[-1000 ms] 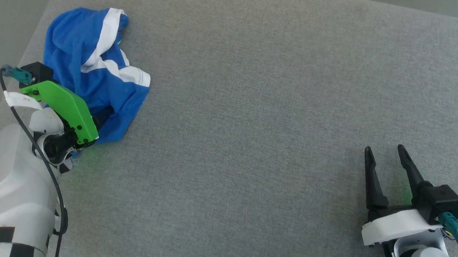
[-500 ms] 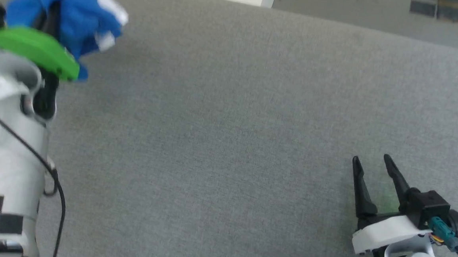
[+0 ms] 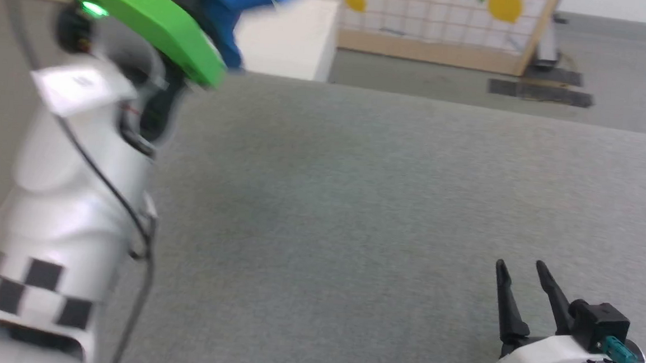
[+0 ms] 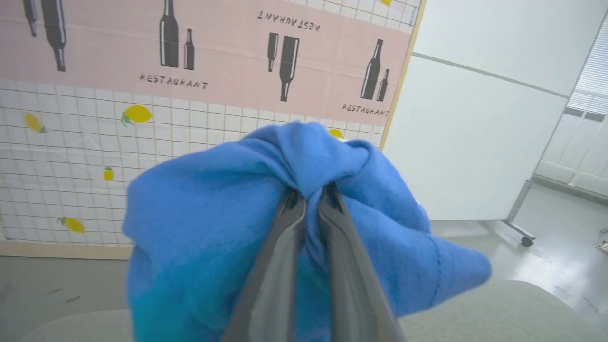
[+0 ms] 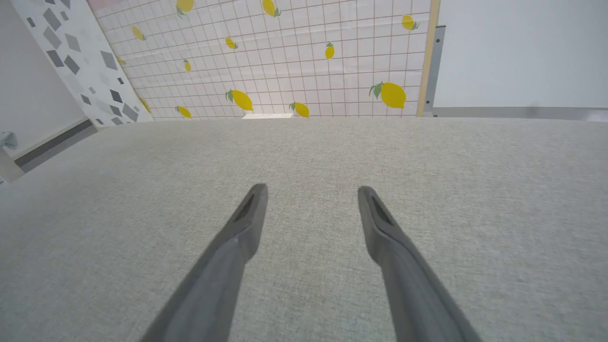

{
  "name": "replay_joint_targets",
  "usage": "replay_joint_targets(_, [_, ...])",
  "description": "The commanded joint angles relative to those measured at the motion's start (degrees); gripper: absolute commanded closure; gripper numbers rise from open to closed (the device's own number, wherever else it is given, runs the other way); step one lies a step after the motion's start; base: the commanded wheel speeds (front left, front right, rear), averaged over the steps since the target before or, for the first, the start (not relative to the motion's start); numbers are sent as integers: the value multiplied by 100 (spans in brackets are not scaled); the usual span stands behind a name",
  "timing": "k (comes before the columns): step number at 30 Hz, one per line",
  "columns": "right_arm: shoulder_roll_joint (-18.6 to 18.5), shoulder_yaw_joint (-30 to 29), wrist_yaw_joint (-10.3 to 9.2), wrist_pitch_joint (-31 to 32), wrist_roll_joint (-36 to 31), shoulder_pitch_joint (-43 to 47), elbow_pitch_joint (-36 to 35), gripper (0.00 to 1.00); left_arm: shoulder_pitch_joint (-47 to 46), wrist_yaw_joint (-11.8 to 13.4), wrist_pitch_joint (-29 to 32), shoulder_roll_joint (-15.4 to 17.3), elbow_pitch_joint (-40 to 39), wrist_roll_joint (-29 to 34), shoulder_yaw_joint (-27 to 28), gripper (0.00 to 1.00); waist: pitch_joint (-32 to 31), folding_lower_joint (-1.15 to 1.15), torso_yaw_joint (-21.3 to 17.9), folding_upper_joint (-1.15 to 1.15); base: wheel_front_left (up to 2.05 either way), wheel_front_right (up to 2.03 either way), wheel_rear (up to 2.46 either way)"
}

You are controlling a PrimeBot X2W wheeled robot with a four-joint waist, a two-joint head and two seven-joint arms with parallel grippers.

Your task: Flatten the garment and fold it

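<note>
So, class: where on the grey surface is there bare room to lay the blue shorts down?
The broad middle of the grey surface is bare, from the left forearm across to the open right gripper. Crowded: the lower-right corner around it, and the left edge, where the left gripper holds the blue shorts aloft.
</note>
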Motion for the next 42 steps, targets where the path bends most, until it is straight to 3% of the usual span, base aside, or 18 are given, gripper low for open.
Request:
replay_joint_targets(1, [-6, -55, -8, -50, 46, 49, 30, 0, 273, -40, 21, -123, -26, -44, -170, 100, -332, 0, -496, 0, 0, 0, 0])
replay_joint_targets(6, [-6, -203, -8, -56, 47, 97, 35, 0, 1065, -40, 227, -416, -45, -314, -874, 100, -294, 0, -770, 0, 0, 0, 0])
replay_joint_targets(11, [-6, -253, -8, -58, 84, 144, 14, 0, 1893, -40, 455, -419, 101, -389, -1667, 100, -234, 0, -948, 0, 0, 0, 0])
replay_joint_targets(17, [-6, -321, -8, -58, 105, 207, 17, 0, 2622, -40, 1658, -278, 369, -582, -2741, 100, -244, 0, -935, 0, 0, 0, 0])
replay_joint_targets(20, [-6, -323, -8, -58, 122, 218, 34, 0, 2853, -40, 2246, -219, 367, -914, -2894, 100, -289, 0, -860, 0, 0, 0, 0])
replay_joint_targets(21, [-6, -321, -8, -58, 132, 218, 38, 0, 2894, -33, 2318, -209, 329, -1008, -2862, 86, -306, 0, -837, 0, 0, 0, 0])
replay_joint_targets(22, [-6, -317, -8, -58, 146, 218, 42, 0, 2945, 12, 2354, -213, 266, -1148, -2768, 27, -332, 0, -803, 0, 0, 0, 0])
replay_joint_targets(23, [-6, -314, -8, -58, 155, 219, 45, 0, 2966, 50, 2373, -199, 198, -1226, -2704, 0, -353, 0, -776, 0, 0, 0, 0])
replay_joint_targets(25, [-6, -306, -8, -58, 176, 224, 51, 0, 3013, 154, 2324, -186, -7, -1454, -2467, 0, -406, 0, -710, 0, 0, 0, 0])
replay_joint_targets(31, [-6, -222, -8, -59, 256, 237, 90, 0, 3219, 425, 1666, -94, -772, -2284, -1326, 0, -591, 0, -580, 0, 0, 0, 0])
replay_joint_targets(34, [-6, -180, -8, -59, 282, 231, 129, 0, 3481, 530, 854, -15, -1166, -2491, -617, 0, -665, 0, -565, 0, 0, 0, 0])
replay_joint_targets(39, [-6, -159, -8, -59, 351, 224, 168, 0, 3971, 545, -1079, 422, -1465, -1564, 39, 0, -728, 0, -526, 0, 0, 0, 0])
replay_joint_targets(42, [-6, -155, -8, -59, 372, 261, 201, 0, 4245, 685, -1693, 610, -1446, -875, 164, 0, -759, 0, -461, 0, 0, 0, 0])
